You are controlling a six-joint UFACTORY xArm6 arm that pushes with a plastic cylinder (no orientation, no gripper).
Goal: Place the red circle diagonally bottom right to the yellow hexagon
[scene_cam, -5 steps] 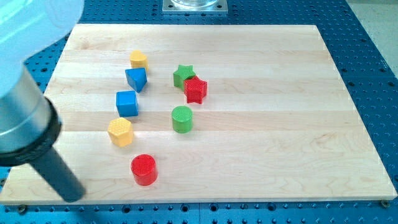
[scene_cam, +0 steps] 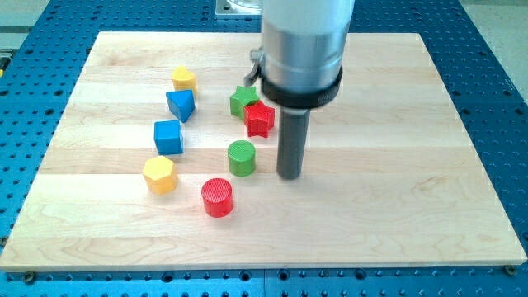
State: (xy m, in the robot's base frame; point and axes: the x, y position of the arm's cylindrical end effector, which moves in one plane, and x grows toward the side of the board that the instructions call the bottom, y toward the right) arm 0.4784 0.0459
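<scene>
The red circle (scene_cam: 218, 197) lies on the wooden board (scene_cam: 396, 198), below and to the right of the yellow hexagon (scene_cam: 159, 175), a short gap apart. My tip (scene_cam: 288, 176) rests on the board to the right of the green circle (scene_cam: 242, 157) and up-right of the red circle, touching neither. The arm's grey body rises from it toward the view's top.
A blue cube (scene_cam: 168, 137), a blue triangle (scene_cam: 181, 105) and a small yellow block (scene_cam: 184, 80) stand in a column above the hexagon. A green star (scene_cam: 242, 100) and a red star (scene_cam: 260, 120) sit left of the rod.
The arm swung from the view's bottom left to the board's middle. The red circle shifted right and slightly up. The other blocks have not moved.
</scene>
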